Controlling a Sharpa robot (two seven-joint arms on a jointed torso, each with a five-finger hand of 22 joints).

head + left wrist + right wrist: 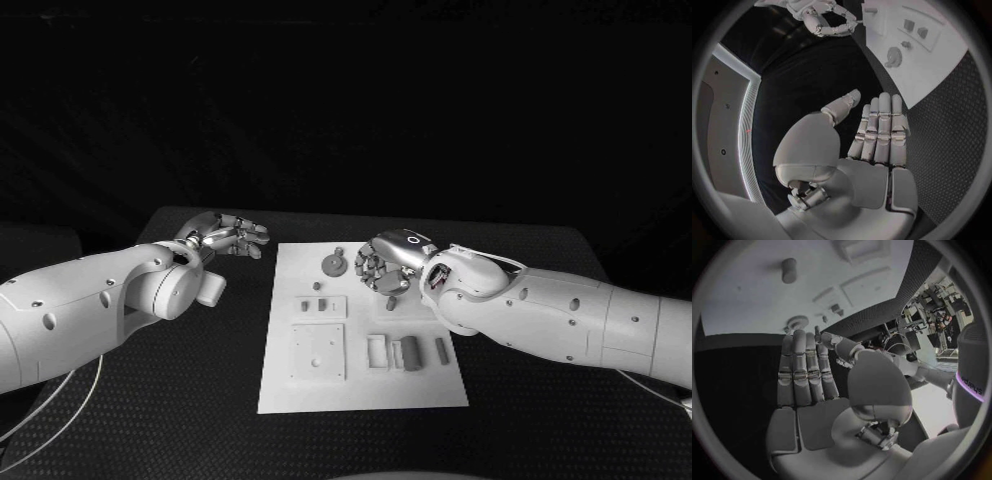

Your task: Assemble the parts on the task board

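Head camera: looking down from above at the task board [361, 340] lying mid-table. Wrist cameras: each sitting close behind its own palm, both facing toward and sharing that board [936, 55] [767, 295].

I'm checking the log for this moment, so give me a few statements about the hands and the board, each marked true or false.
1. The left hand holds a part. False: it is open, off the task board.
2. The right hand hangs over the board. True.
3. The right hand grips the gear-shaped part. False: its fingers are straight, holding nothing.
4. The gear-shaped part lies on the board's far end. True.
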